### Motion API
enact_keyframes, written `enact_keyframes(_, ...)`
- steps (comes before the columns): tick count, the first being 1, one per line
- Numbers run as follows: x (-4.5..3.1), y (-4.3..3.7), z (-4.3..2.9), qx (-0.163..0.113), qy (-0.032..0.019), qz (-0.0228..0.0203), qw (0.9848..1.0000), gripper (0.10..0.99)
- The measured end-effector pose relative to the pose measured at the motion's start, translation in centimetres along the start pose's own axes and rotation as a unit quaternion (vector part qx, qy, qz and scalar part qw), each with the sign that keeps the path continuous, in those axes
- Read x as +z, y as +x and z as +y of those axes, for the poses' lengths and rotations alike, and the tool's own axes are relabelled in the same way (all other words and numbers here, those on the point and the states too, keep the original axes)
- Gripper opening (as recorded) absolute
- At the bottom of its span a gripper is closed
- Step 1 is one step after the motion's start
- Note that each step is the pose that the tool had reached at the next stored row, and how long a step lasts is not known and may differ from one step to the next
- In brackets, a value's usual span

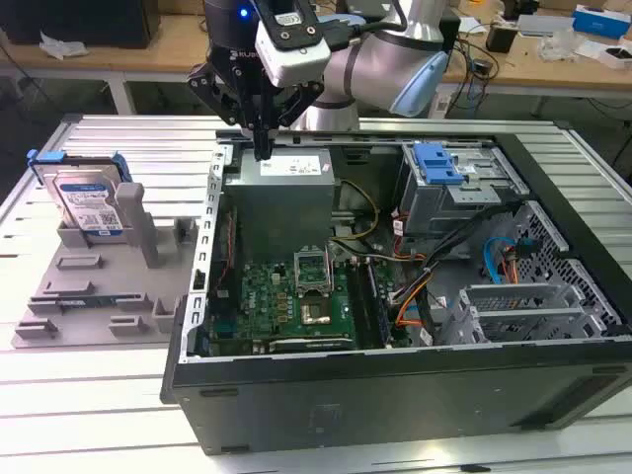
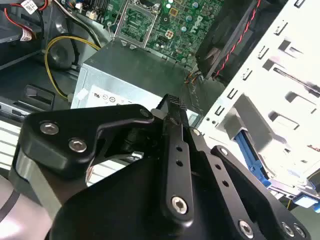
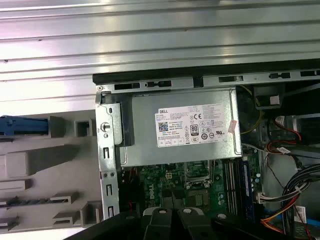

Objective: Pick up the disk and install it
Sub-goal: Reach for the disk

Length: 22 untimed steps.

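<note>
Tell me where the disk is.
The disk stands upright in the grey holder at the exterior view's left, beside the open computer case.

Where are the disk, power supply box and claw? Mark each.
disk (image 1: 85, 200): exterior view, on its labelled face
power supply box (image 3: 192, 126): first wrist view, on its white sticker
claw (image 1: 263, 151): exterior view, its fingertips

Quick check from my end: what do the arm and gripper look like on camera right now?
The arm: silver-grey tubular links, pale blue joint cap, black cable along it. The gripper: black, bar-linkage fingers with silver screw heads; pale grey camera box and a small blue light above it.
</note>
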<state>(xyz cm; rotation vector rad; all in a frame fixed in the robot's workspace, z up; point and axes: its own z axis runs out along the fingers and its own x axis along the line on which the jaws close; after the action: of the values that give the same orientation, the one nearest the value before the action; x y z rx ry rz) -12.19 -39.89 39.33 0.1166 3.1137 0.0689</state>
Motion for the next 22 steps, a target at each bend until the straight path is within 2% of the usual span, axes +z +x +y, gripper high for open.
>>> enact_keyframes(7,0.00,0.00,0.00,0.000,0.0000,0.0000,1.0000,0.106)
enact_keyframes(9,0.02,0.33,0.02,0.000,0.0000,0.0003,1.0000,0.106)
enact_keyframes(11,0.11,1.47,0.33,0.000,0.0000,0.0012,1.0000,0.106)
enact_keyframes(18,0.36,4.46,1.18,0.000,0.0003,0.0031,1.0000,0.106)
enact_keyframes(20,0.57,6.66,1.76,0.000,0.0003,0.0039,1.0000,0.106)
enact_keyframes(22,0.68,7.64,2.05,0.000,0.0003,0.0042,1.0000,0.106)
